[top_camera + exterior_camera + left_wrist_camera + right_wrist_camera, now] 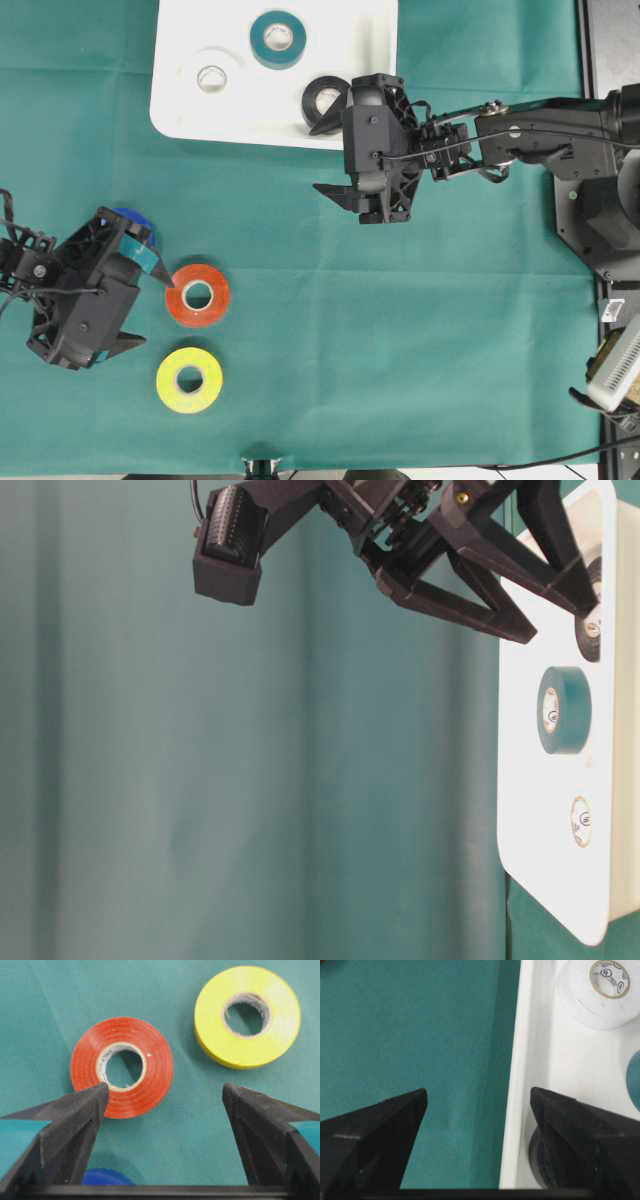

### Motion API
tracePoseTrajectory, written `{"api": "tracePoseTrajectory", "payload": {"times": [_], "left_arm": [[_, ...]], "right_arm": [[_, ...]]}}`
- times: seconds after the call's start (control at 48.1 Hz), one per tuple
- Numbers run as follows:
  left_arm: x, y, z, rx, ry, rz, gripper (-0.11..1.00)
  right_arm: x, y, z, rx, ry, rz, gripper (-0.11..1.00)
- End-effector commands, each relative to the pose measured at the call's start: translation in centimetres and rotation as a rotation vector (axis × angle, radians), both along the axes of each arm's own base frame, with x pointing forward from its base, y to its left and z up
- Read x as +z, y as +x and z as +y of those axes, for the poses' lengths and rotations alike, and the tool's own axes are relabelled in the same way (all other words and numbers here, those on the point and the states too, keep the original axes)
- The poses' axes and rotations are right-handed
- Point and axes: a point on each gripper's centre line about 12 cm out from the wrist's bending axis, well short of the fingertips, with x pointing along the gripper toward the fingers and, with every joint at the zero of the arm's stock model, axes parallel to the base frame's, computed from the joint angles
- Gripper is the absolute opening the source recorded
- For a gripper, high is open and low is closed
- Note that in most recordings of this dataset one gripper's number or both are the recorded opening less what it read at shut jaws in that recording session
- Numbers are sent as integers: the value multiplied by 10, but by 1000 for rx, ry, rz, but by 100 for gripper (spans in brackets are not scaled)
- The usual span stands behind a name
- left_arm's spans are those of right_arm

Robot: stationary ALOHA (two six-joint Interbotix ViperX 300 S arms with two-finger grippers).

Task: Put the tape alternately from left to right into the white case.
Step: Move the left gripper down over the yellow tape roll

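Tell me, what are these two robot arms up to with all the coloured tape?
They are sorting tape rolls into the white case. The teal roll, white roll and black roll already lie inside. The left pincer hangs open beside the red roll, with the yellow roll and blue roll close by. The right pincer hangs open and empty at the case's edge.

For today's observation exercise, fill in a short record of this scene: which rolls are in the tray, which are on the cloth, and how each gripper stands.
In tray: teal roll, white roll, black roll
On cloth: red roll, yellow roll, blue roll partly hidden
Left gripper: open, empty, near red roll
Right gripper: open, empty, at tray's edge
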Motion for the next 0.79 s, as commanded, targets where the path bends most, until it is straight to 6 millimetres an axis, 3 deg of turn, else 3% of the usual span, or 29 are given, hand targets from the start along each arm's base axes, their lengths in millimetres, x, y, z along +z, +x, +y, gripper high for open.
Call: {"api": "tracePoseTrajectory", "payload": {"times": [0.0, 0.208, 0.478, 0.77], "left_arm": [[3, 11, -5, -5, -6, -22, 96], [-8, 34, -25, -43, 13, -5, 96], [-6, 52, -52, -144, 57, -42, 96], [-21, 63, -58, -155, 76, -11, 96]], "right_arm": [[13, 2, 1, 6, -1, -42, 85], [13, 2, 1, 6, -1, -42, 85], [14, 3, 1, 5, 0, -45, 85], [14, 3, 1, 5, 0, -45, 85]]}}
